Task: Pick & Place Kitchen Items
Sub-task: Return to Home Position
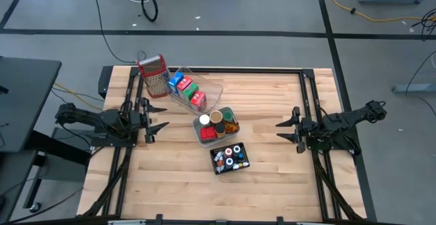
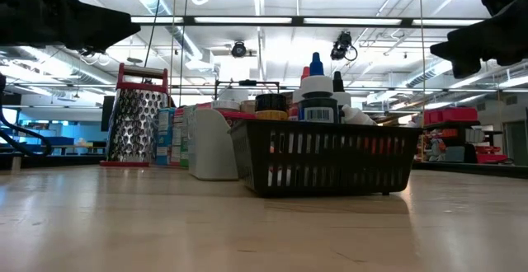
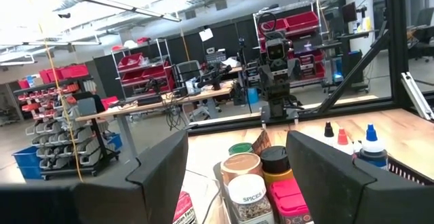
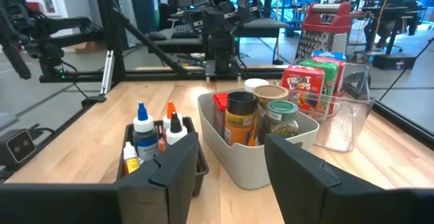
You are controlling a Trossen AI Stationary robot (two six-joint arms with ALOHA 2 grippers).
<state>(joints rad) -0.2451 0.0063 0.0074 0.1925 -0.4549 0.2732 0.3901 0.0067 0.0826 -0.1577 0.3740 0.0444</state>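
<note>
In the low view the grey bin (image 4: 234,166) is largely hidden behind the black bin (image 2: 330,163), and the clear tray is to the left of it. The kitchen items are all held in these three: small bottles (image 1: 230,158) in the black bin, jars and cans (image 1: 216,118) in the grey one, and cartons (image 1: 189,88) in the clear tray, beside which a grater (image 1: 153,75) is stood. The left gripper (image 1: 165,116) and right gripper (image 1: 278,129) are seen at opposite sides of the table (image 1: 272,184), well apart from the bins, with fingers spread and nothing held.

Robotics lab, red bin racks (image 3: 298,26), workbenches (image 3: 159,102), floor cables (image 1: 144,1)
</note>
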